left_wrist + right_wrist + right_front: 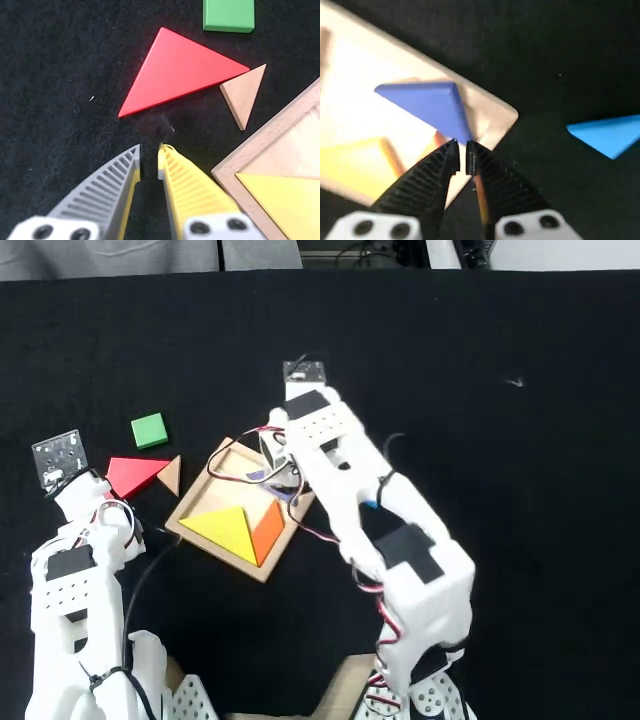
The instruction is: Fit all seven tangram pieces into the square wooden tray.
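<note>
At the far right edge of the wooden tray (487,104), the right gripper (461,150), jaws almost together and empty, meets the dark blue triangle (427,105), seemingly riding the rim; nudge it inward slowly, flat

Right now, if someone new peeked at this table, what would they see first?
Probably the bright yellow triangle lying in the wooden tray with an orange piece beside it, all on a black cloth. Next, the right tool touching a corner of a blue triangle over the tray's corner. A red triangle and a green square wait on the cloth left of the tray, near the left tool.
</note>
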Controlling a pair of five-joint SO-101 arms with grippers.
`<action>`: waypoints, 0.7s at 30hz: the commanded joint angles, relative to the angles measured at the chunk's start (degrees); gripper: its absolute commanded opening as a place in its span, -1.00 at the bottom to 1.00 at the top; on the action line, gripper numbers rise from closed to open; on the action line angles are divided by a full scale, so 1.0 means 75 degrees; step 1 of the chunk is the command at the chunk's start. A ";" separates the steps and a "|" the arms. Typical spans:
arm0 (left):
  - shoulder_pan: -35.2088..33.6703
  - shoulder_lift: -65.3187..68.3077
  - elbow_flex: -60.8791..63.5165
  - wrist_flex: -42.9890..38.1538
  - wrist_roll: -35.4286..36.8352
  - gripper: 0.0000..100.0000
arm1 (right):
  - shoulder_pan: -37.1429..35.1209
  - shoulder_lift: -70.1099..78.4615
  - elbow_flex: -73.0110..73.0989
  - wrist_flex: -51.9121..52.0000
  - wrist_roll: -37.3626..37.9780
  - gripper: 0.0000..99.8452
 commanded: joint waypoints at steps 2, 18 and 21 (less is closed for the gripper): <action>-0.0029 -0.0105 -0.0006 -0.0164 0.0012 -0.85 | -0.0035 -0.1952 -0.0088 -0.0023 0.0938 -0.98; -0.0006 -0.0094 -0.0006 -0.0164 0.0012 -0.85 | -0.0117 0.1049 -0.2327 -0.0914 0.3282 -0.98; -0.0018 -0.0094 -0.0006 -0.0164 0.0012 -0.85 | 0.0023 0.1412 -0.2608 -0.0387 0.3270 -0.98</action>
